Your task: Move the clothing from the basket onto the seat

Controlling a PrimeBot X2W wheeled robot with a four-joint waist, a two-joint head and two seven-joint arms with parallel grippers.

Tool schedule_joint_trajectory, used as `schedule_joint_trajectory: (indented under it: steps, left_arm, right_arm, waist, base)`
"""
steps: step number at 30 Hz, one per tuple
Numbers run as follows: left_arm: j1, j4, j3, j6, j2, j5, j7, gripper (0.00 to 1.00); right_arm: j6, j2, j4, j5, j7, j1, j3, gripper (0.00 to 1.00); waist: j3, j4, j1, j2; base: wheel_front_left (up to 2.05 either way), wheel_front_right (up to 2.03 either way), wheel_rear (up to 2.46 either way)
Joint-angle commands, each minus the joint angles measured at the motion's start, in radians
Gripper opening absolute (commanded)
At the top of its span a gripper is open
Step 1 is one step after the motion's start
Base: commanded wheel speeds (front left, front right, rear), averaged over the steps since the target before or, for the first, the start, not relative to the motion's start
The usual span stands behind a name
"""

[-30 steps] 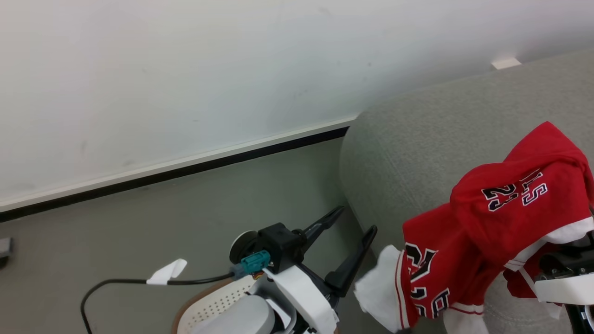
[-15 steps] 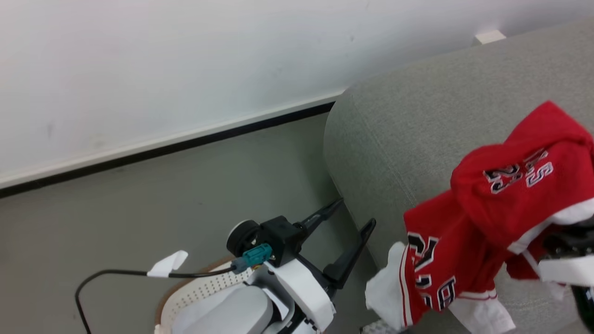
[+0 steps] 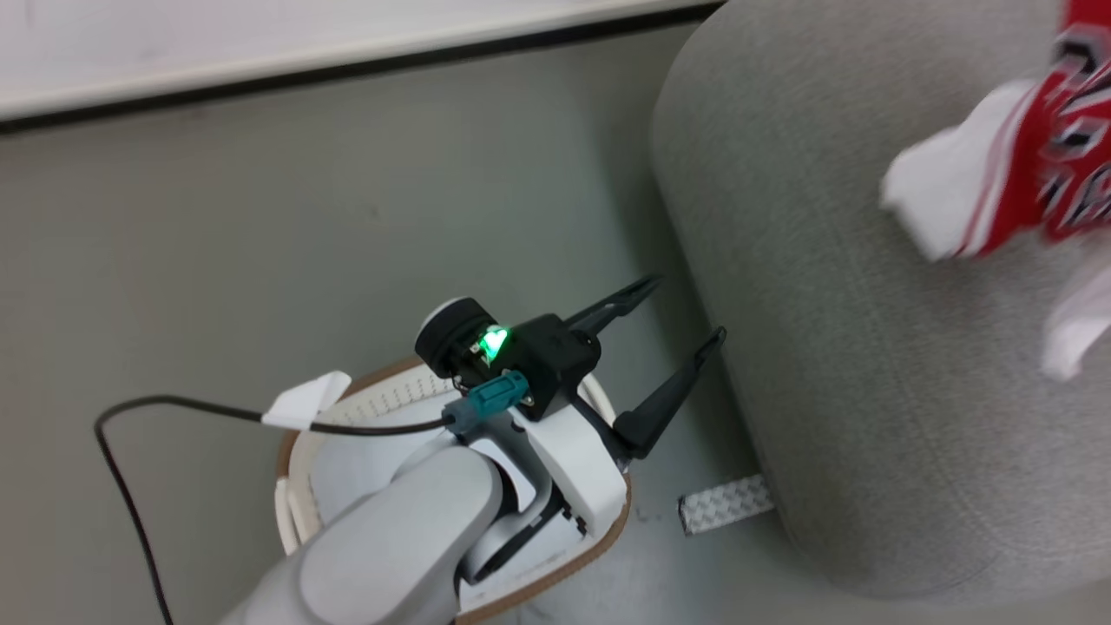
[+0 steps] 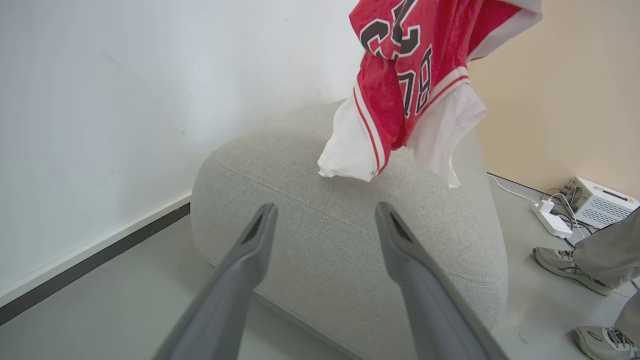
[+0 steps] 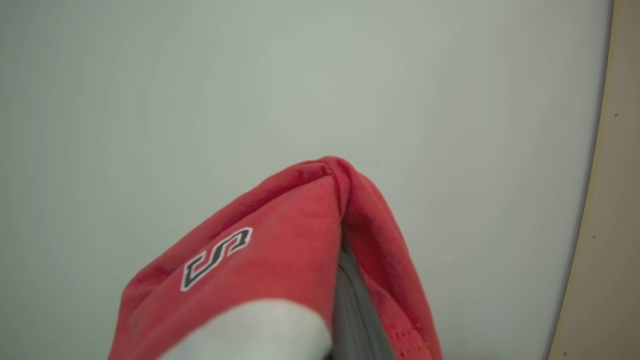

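Operator: Head view first. Where is the clothing [image 3: 1050, 165]?

Observer: It is blurred, red with white hems, and hangs over the top of the seat [image 3: 825, 347]. The basket [image 3: 382, 404] sits on the floor close to the seat's rounded end, partly under the left arm. The left end effector [image 3: 687, 308] is spread wide and empty, above the floor just beside the seat's flank.

Operator: Left wrist view?

Observer: Wide, empty fingers [image 4: 250, 260] point at the seat's rounded end. The clothing dangles above the seat. Whether its lowest white hem touches the fabric, I cannot tell. A person's shoes [image 4: 565, 262] stand on the floor beyond the seat.

Operator: Right wrist view?

Observer: The right end effector [image 5: 347, 300] is closed narrow on a fold of the clothing, which drapes down both sides of it.

Operator: How will it handle?

Observer: Light and limp, I judge, and probably a slick knit, so it should sag and swing from one pinch. A bunched fold or the thicker white trim should hold better than a single layer. Letting go low over the seat's middle should keep it from sliding off the rounded edge.
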Motion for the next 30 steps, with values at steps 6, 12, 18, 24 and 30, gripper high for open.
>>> schedule_joint_trajectory:
  steps: [6,12,18,24,30]
  left_arm:
    - [-0.059,-0.042,0.01,0.001,0.032,0.025,0.029,1.0]
    - [-0.109,-0.08,0.017,0.013,0.05,0.052,0.05,1.0]
    - [-0.125,-0.104,0.035,0.029,0.067,0.056,0.046,1.0]
    - [-0.122,-0.101,0.033,0.034,0.053,0.046,0.029,1.0]
    - [-0.103,-0.086,0.034,0.044,0.066,0.038,0.02,1.0]
  right_arm:
    - [-0.002,-0.146,0.158,0.027,0.073,-0.211,-0.044,0.0]
    - [-0.002,-0.21,0.316,0.011,0.03,-0.328,-0.064,0.0]
    - [-0.002,-0.179,0.47,-0.035,0.051,-0.259,0.0,0.0]
    - [-0.002,-0.127,0.703,-0.002,0.122,-0.153,0.011,0.0]
    - [-0.002,-0.081,0.804,0.009,0.224,-0.117,0.087,1.0]
  waist:
    - [0.219,0.107,-0.0001,-0.0001]
    - [0.319,0.154,-0.0001,-0.0001]
    - [0.365,0.173,-0.0001,-0.0001]
    - [0.364,0.206,-0.0001,-0.0001]
    - [0.326,0.21,-0.0001,-0.0001]
  base:
    - [0.0,0.0,0.0]
    - [0.0,0.0,0.0]
    - [0.0,0.0,0.0]
    - [0.0,0.0,0.0]
    - [0.0,0.0,0.0]
